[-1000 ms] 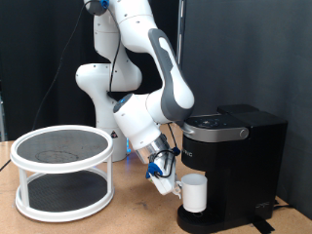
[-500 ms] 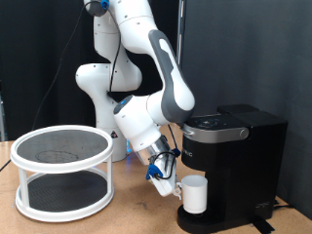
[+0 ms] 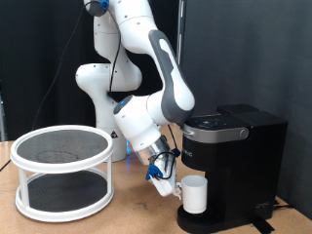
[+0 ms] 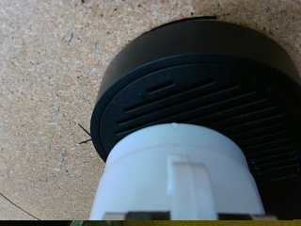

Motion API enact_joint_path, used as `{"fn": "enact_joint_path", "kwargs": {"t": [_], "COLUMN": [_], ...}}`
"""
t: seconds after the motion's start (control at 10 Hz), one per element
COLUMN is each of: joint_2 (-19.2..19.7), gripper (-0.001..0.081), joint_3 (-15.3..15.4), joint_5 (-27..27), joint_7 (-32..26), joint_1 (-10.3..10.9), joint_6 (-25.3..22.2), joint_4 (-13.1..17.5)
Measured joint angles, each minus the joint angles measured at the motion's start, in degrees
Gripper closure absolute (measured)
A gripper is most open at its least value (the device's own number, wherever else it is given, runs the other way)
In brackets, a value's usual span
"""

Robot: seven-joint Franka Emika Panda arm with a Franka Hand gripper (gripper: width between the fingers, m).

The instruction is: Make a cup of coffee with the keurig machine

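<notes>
The small white cup (image 3: 196, 194) stands upright on the round drip base (image 3: 209, 223) of the black keurig machine (image 3: 237, 161), under its brew head. The machine's lid is down. My gripper (image 3: 170, 185) is at the cup's side towards the exterior view's left, its fingertips right against the cup where the handle is. In the wrist view the cup (image 4: 179, 174) fills the lower part, with its handle (image 4: 190, 179) facing the camera and the black slotted drip base (image 4: 202, 94) under it. My fingers do not show clearly in that view.
A white two-tier round rack with black mesh shelves (image 3: 62, 171) stands on the wooden table (image 3: 127, 210) at the exterior view's left. The robot's base column (image 3: 102, 88) stands behind the gripper. A black curtain hangs behind.
</notes>
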Motion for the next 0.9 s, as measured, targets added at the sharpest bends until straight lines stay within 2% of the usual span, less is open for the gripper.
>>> {"fn": "enact_joint_path", "kwargs": {"t": [0.5, 0.9], "joint_2": [0.0, 0.0], "gripper": [0.0803, 0.0803], "joint_3": [0.0, 0.1], "joint_5": [-0.3, 0.8], "joint_7": [0.4, -0.2], "joint_1": [0.0, 0.0], "joint_6": [-0.2, -2.1], "joint_4": [0.0, 0.0]}}
